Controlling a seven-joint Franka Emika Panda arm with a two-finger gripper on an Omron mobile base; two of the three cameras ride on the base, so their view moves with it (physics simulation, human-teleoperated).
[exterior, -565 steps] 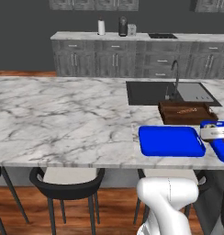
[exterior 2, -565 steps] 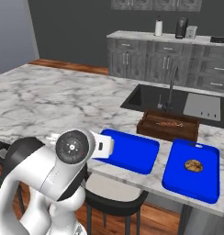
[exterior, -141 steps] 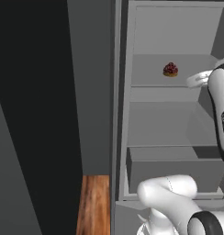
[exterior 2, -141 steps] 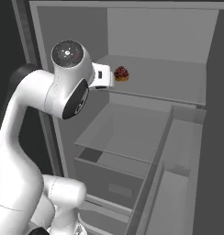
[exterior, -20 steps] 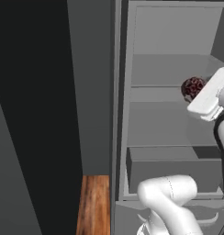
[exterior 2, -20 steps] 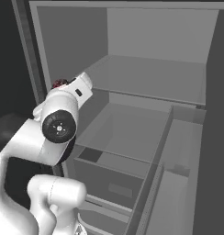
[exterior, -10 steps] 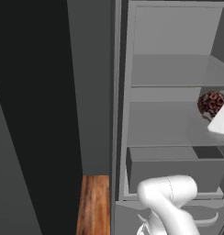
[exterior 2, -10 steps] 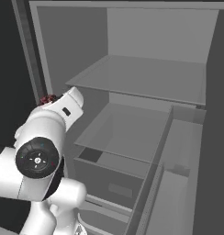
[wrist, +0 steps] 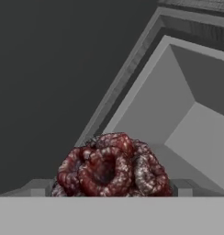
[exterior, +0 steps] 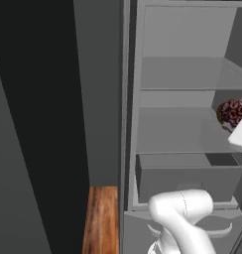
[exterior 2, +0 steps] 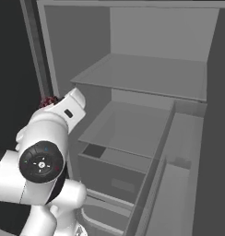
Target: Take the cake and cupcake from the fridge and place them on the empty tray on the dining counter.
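Observation:
The cake [wrist: 111, 167], dark brown with a knobbly dark red top, sits between my fingertips, and my gripper [wrist: 111, 189] is shut on it. In the left base view the cake [exterior: 233, 112] hangs at the right edge, in front of the fridge's middle shelf [exterior: 182, 131], just above my white hand [exterior: 240, 133]. The right base view shows a sliver of the cake [exterior 2: 48, 101] behind my hand, left of the open fridge [exterior 2: 137, 73]. The cupcake, the tray and the dining counter are out of view.
The fridge's grey shelves [exterior 2: 142, 124] are bare, with a drawer [exterior: 187, 176] below them. Its open door with bins [exterior 2: 174, 184] stands at the right. A dark wall [exterior: 38, 124] and a strip of wooden floor [exterior: 100, 218] lie left of the fridge frame [exterior: 127, 99].
My arm has drawn back from the shelf with the cake, which moved down and right in the left base view, down and left in the right base view.

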